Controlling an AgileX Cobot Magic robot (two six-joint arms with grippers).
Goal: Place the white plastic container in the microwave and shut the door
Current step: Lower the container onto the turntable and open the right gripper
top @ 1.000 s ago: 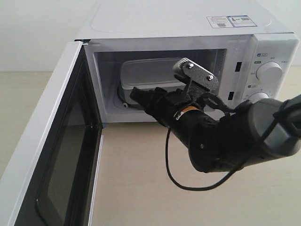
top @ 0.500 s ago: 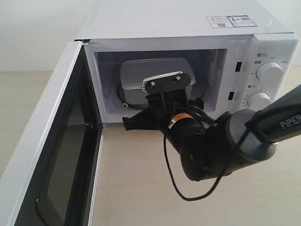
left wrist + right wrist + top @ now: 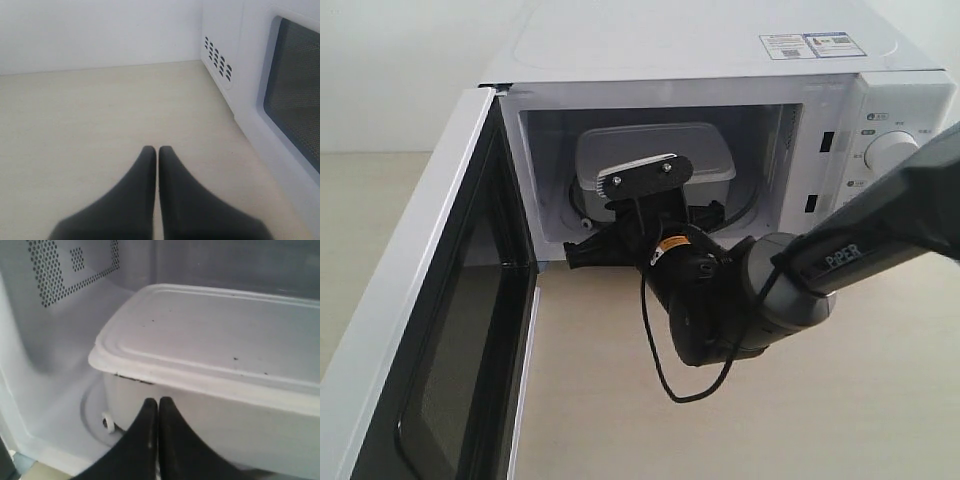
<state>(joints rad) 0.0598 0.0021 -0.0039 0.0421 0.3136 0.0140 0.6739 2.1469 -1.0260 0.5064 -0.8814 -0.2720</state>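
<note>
The white plastic container (image 3: 655, 150) sits lidded on the turntable inside the microwave (image 3: 720, 50). The door (image 3: 430, 330) stands wide open on the left. My right gripper (image 3: 632, 222) is at the cavity's mouth, largely hidden behind its own camera mount. In the right wrist view this gripper (image 3: 158, 400) is shut and empty. Its tips point at the container's (image 3: 215, 335) side wall just below the lid's rim; contact cannot be told. My left gripper (image 3: 158, 149) is shut and empty over the table, beside the door's outer face (image 3: 295, 95).
Two white dials (image 3: 892, 150) sit on the microwave's right panel. A turntable roller (image 3: 107, 422) shows beside the container's lower corner. The right arm's black cable (image 3: 655, 360) hangs over the beige table (image 3: 620, 420) in front of the cavity.
The right gripper has rolled at the wrist and slid left and slightly lower across the cavity's mouth. The container and the door have stayed put.
</note>
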